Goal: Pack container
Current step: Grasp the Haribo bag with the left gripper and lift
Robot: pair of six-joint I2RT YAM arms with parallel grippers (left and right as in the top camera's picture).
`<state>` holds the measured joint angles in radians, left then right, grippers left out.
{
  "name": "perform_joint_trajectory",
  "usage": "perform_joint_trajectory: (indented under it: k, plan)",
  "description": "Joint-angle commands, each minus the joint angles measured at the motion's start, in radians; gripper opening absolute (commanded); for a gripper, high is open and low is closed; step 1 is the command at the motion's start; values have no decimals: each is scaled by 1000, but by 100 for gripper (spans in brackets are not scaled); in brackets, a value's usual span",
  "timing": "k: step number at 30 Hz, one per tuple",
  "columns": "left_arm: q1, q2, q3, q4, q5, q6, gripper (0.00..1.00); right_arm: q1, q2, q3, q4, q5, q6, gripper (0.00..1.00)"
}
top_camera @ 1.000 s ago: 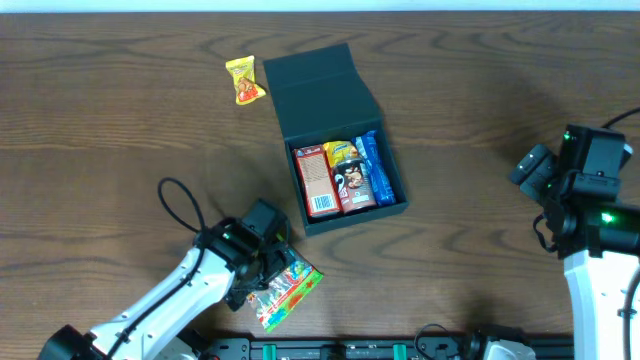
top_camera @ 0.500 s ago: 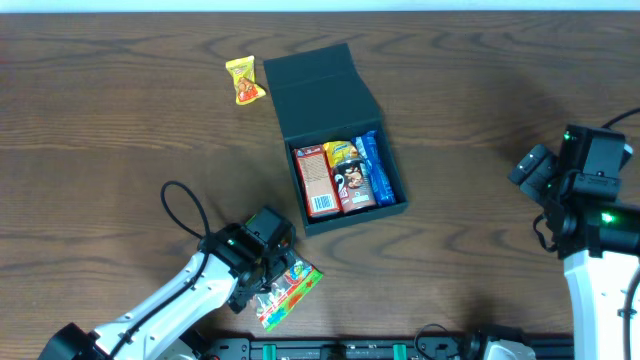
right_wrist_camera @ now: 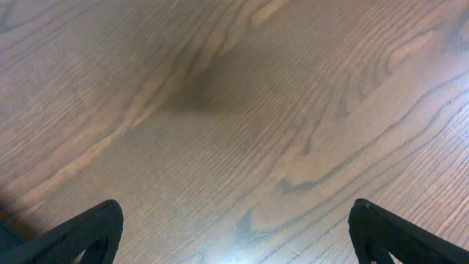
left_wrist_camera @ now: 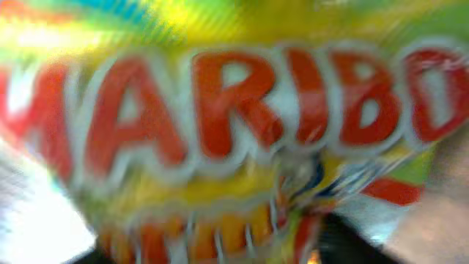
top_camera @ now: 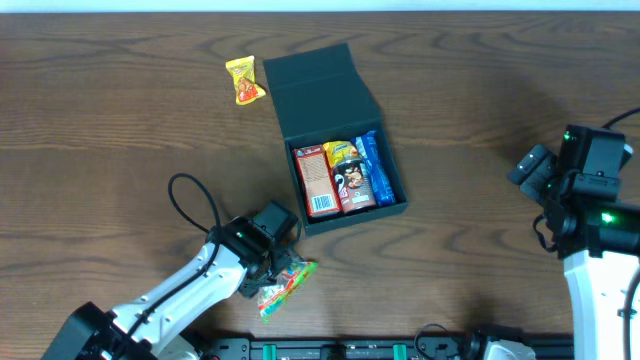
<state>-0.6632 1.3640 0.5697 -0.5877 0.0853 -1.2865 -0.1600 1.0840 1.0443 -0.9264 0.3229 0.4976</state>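
Note:
The dark green container (top_camera: pixel 349 221) stands open at mid-table, its flap lid (top_camera: pixel 322 85) laid back. Inside lie a red carton (top_camera: pixel 318 181), a brown snack pack (top_camera: pixel 351 182) and a blue pack (top_camera: pixel 376 168). A Haribo gummy bag (top_camera: pixel 287 289) lies near the front edge, bunched up. My left gripper (top_camera: pixel 279 270) is pressed down on its upper end and is closing on it. The bag (left_wrist_camera: pixel 234 125) fills the blurred left wrist view. My right gripper (top_camera: pixel 531 167) hovers far right, open over bare wood (right_wrist_camera: pixel 234 238).
A small yellow candy packet (top_camera: pixel 244 80) lies left of the lid at the back. A black cable loop (top_camera: pixel 190 205) curls beside the left arm. The table's front edge runs just below the gummy bag.
My left gripper has stayed at the gummy bag and its jaws are closing on it. The bag has crumpled narrower. The right arm has stayed still.

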Motion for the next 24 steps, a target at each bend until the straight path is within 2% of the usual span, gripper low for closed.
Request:
perform_joint_trajectory:
  k: [1, 2, 4, 7, 9, 13, 18, 20, 24]
  plan:
    - [0, 41, -31, 13, -42, 35, 36, -11, -1, -2, -1, 17, 18, 99]
    - [0, 41, -31, 12, -47, 37, 36, -11, -1, -2, -1, 17, 18, 99]
    - [0, 41, -30, 14, -57, 50, 23, -11, -1, -2, -1, 17, 18, 99]
    - [0, 41, -28, 13, -61, 85, 16, -11, -1, -2, -1, 17, 18, 99]
    - [0, 41, -12, 11, -60, 153, 14, -11, -1, -2, -1, 17, 18, 99]
    - [0, 40, 87, -76, -105, 320, 13, -11, -1, -2, -1, 17, 18, 99]
    - [3, 40, 298, -223, -150, 637, 15, -11, -1, -2, -1, 17, 18, 99]
    - [3, 40, 379, -279, -180, 663, 12, -11, -1, -2, -1, 17, 18, 99]
    - [3, 40, 520, -338, -223, 673, 13, -11, -1, -2, -1, 17, 18, 99]
